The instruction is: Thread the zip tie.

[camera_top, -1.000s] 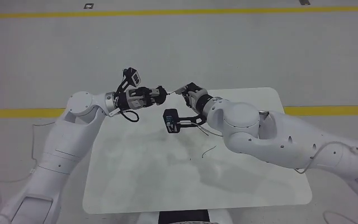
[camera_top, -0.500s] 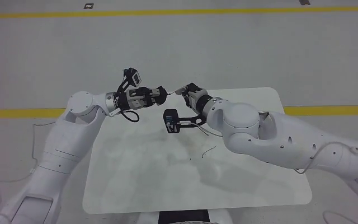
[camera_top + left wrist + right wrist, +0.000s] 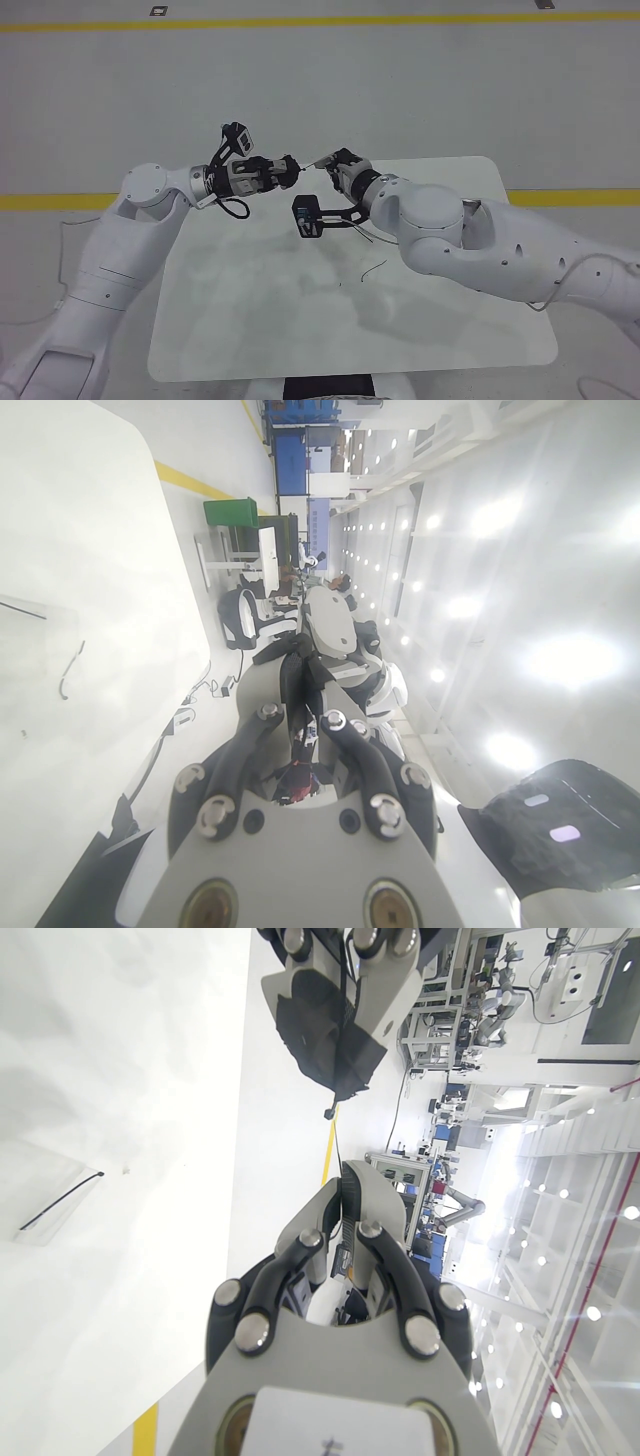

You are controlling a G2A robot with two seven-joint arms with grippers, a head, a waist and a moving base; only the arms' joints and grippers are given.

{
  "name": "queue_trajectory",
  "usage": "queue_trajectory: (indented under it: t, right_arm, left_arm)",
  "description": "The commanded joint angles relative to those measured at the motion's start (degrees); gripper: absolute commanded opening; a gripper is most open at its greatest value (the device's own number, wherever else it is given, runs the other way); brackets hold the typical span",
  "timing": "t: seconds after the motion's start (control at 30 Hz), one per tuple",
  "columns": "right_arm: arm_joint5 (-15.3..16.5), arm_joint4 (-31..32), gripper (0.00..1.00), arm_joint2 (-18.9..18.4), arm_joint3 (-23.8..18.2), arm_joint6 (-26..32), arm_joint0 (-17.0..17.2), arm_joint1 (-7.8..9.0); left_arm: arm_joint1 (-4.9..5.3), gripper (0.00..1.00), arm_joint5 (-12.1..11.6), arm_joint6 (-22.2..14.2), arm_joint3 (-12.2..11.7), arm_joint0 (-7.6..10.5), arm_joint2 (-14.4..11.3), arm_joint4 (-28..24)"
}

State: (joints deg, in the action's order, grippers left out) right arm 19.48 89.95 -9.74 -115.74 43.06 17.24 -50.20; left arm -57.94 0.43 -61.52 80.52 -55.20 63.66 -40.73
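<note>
The zip tie [image 3: 338, 1148] hung in the air between the two grippers, over the far edge of the white table [image 3: 470, 310] and not touching it. Its thin black strap came out from the closed tips of the right gripper [image 3: 342, 1184] and ran toward the small square head [image 3: 328, 1114]. The head sat just off the tips of the left gripper [image 3: 346, 1087]. Whether the strap's tip had entered the head could not be made out (the strap was hair-thin there). A further stretch of strap lay pinched between the left gripper's dark pads [image 3: 310, 1028], its far end cut off at the frame edge. Both pairs of fingers were pressed together on the tie.

A white label [image 3: 340, 1413] on the right wrist was cropped by the frame, and its print could not be read. On the table, well apart from the grippers, lay a curled spare tie [image 3: 373, 268]. A straight tie [image 3: 60, 1200] lay inside a clear sleeve [image 3: 47, 1168].
</note>
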Motion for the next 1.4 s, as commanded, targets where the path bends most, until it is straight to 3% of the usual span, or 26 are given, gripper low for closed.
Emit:
queue_trajectory:
  t: [0.0,0.8,1.37]
  right_arm:
    - [0.0,0.0,0.0,0.0,0.0,0.0,0.0,0.02]
    - [0.0,0.0,0.0,0.0,0.2,-0.1,0.0,0.1]
    - [0.0,0.0,0.0,0.0,0.4,0.0,-0.2,0.14]
  left_arm:
    - [0.0,0.0,-0.1,0.0,0.0,0.02,0.0,-0.1]
    - [-0.26,0.0,-0.3,0.1,-0.8,1.55,-1.2,-0.2]
    - [-0.15,0.0,-0.4,0.1,-1.2,1.61,-1.1,0.1]
